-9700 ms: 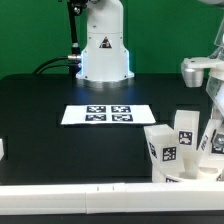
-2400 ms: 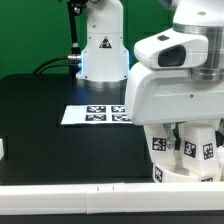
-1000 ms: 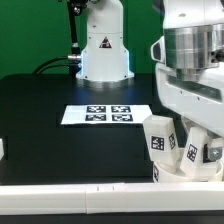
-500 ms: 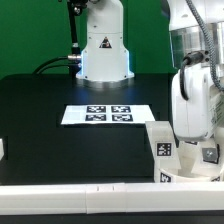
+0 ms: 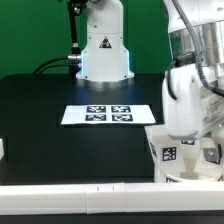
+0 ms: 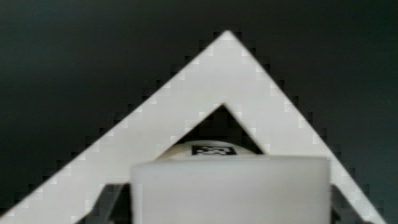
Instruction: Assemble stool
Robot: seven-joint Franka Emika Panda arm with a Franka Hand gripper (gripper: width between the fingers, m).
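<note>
Black matte table top [image 5: 50, 130] carries everything. Flat white marker board [image 5: 108, 114] with four square tags lies on it near the middle, in front of the white robot base [image 5: 104, 50], which stands at the table's far edge. Long white border rail [image 5: 70, 198] runs along the near edge. Small white block [image 5: 2, 149] sits at the exterior view's left edge, cut off. White plastic stool parts, chunky tagged legs [image 5: 167, 152], cluster on the table at the exterior view's right, just behind the rail, partly hidden by the arm. Wrist view: dark surface [image 6: 71, 60] behind white shapes, blurred.
</note>
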